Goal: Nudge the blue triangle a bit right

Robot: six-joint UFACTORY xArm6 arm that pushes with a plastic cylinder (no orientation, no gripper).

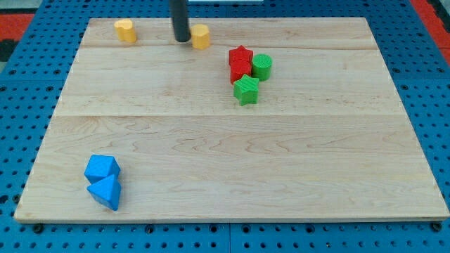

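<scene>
the wooden board [232, 154] fills most of the view and serves as the landmark here; everything else is placed against its corners and edges.

near the board's bottom-left corner sit two blue blocks touching each other: a blue faceted block [103, 167] and, just below it toward the board's bottom edge, the blue triangle [106, 192], which is the task's thing.

toward the board's top edge, a little right of its middle, is a tight cluster: a red star, another red block just below it, a green cylinder [261, 67] touching its right side, and a green star-like block [246, 91] just below them.

along the board's top edge lie two yellow blocks, one heart-shaped block [125, 30] near the top-left corner and another yellow block [201, 36] further toward the middle.

my tip [182, 39] stands at the board's top edge, just left of that second yellow block, apparently touching or nearly so. it is a bare rod, so it holds nothing and merely rests on the surface.

the relation that matters: the blue triangle lies far from my tip, down toward the bottom and somewhat left. to push it right, i judge my tip must first travel to the triangle's left side, near the board's left edge, keeping clear of the blue faceted block.
</scene>
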